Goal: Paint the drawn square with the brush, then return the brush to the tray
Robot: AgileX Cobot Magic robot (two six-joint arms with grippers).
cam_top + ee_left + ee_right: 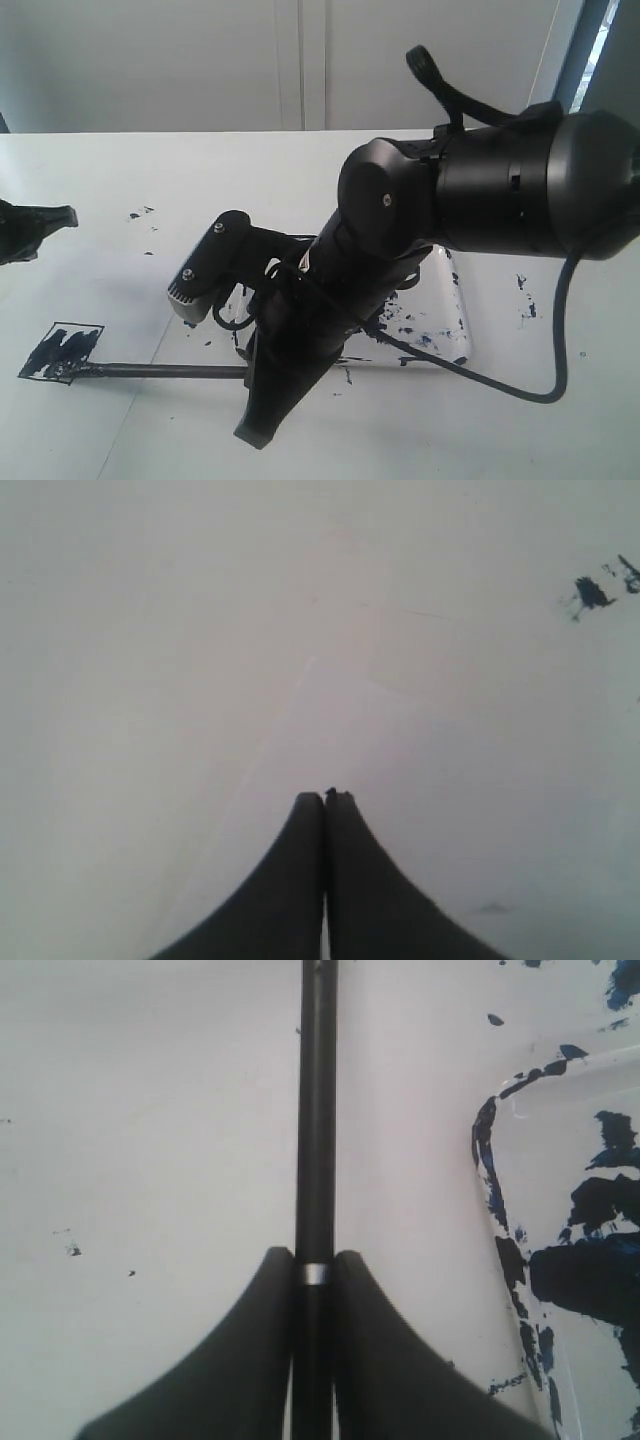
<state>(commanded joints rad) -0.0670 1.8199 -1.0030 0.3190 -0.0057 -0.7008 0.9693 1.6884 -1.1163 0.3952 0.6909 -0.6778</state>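
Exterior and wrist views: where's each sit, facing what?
Exterior: off the arms, looks down over the table; right arm fills the middle, left gripper at edge.
Left wrist: on left arm, faces the table past that shut gripper.
Right wrist: on right arm, faces down past right gripper shut on the brush, tray beside.
Shared: exterior and right wrist both show brush and tray.

No readable text, no labels, no brands, no numbers, no signs anywhere
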